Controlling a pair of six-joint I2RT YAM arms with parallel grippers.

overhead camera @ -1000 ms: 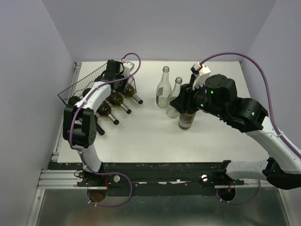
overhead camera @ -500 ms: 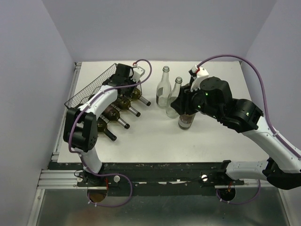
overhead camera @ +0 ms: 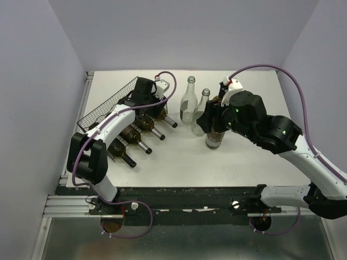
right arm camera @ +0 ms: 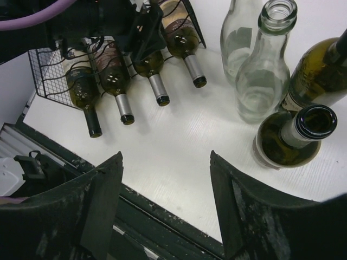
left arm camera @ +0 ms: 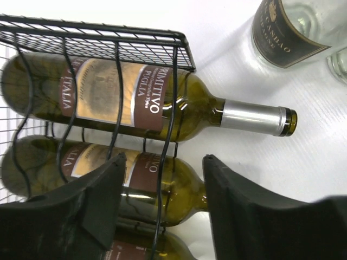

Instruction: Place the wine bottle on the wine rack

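Nearest on the right, the right gripper (right arm camera: 165,176) is hanging above the standing bottles with its fingers (right arm camera: 100,203) spread wide and nothing between them but the white table (overhead camera: 227,162). A dark wine bottle (right arm camera: 293,138), uncapped and upright, is standing just to the side of those fingers, outside the gap and not held.

Farther back on the left, the left gripper (left arm camera: 165,179) is hovering at the open front of the wine rack (overhead camera: 103,111). Its fingers (left arm camera: 97,203) are standing moderately apart, straddling a front wire of the rack and the shoulder of the second bottle. They are gripping nothing, though whether a pad is brushing the wire cannot be told.

The rack is sitting on the left half of the table, its row running from near-left to far-right. Four wine bottles (left arm camera: 124,97) are lying in it side by side on their sides. Each long axis is running far-left to near-right, bases inside the mesh and necks sticking out toward the near-right.

Four more bottles are standing upright at mid-table. There is the dark one, a green labelled bottle (right arm camera: 320,70) just beside it, and, farthest, two clear bottles (overhead camera: 188,103) close together.
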